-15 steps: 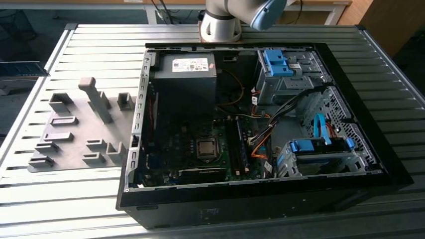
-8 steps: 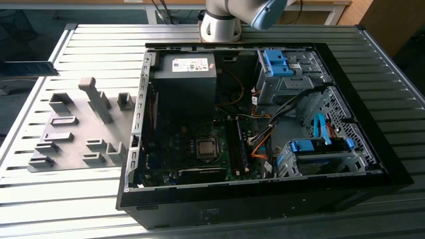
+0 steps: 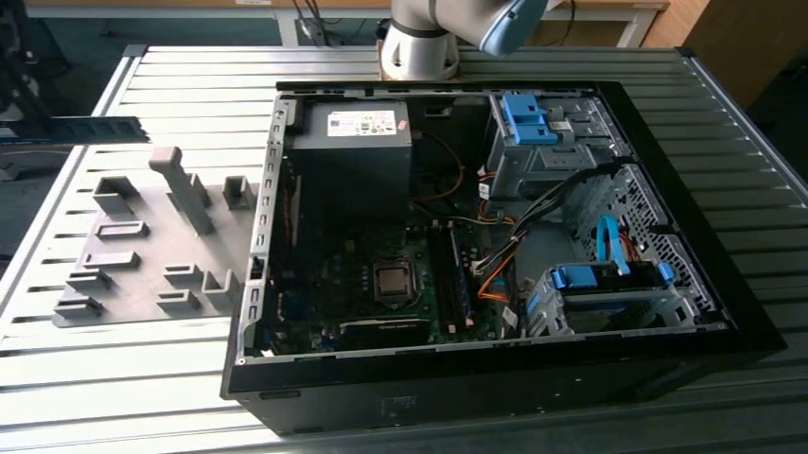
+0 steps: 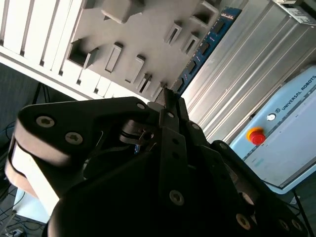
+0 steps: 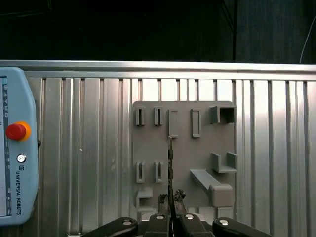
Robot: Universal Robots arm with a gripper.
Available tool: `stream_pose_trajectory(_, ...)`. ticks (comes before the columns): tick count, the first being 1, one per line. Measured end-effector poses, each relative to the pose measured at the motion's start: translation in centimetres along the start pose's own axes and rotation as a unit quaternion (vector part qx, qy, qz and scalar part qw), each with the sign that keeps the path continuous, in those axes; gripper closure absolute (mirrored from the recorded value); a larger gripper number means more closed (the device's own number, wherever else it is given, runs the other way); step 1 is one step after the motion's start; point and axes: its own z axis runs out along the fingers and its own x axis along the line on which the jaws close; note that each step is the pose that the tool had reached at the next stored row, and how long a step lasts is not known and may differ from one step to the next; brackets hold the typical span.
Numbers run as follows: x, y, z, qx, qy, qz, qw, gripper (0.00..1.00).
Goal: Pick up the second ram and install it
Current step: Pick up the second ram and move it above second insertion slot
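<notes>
Gripper (image 5: 171, 198) sits over the grey fixture tray (image 5: 200, 150); the black, bolted jaws are pressed together on the second ram (image 5: 170, 165), pinching it partway along. In the first wrist view the stick is edge-on, a thin dark line running out from the jaws across the tray's matt moulded surface with its rectangular slots and raised blocks. In the second wrist view its flat blue-green face (image 4: 203, 47) shows, with dark square chips in a row. In the exterior view the ram (image 3: 86, 128) hangs level above the far corner of the ribbed aluminium worktop (image 3: 127, 383) at the exterior view's left, clear of the tray and well apart from the open black computer case (image 3: 505, 383); I see no contact between stick and tray. A pale blue teach pendant (image 5: 17, 168) with a round red button (image 5: 15, 131) lies on the worktop beside the tray.
</notes>
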Motion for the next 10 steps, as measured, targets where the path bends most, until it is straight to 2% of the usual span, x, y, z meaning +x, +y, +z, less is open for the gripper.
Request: stream_pose_trajectory(10,-0.04,-3.45,-0.09,0.0,0.0,0.0,1.0,0.86)
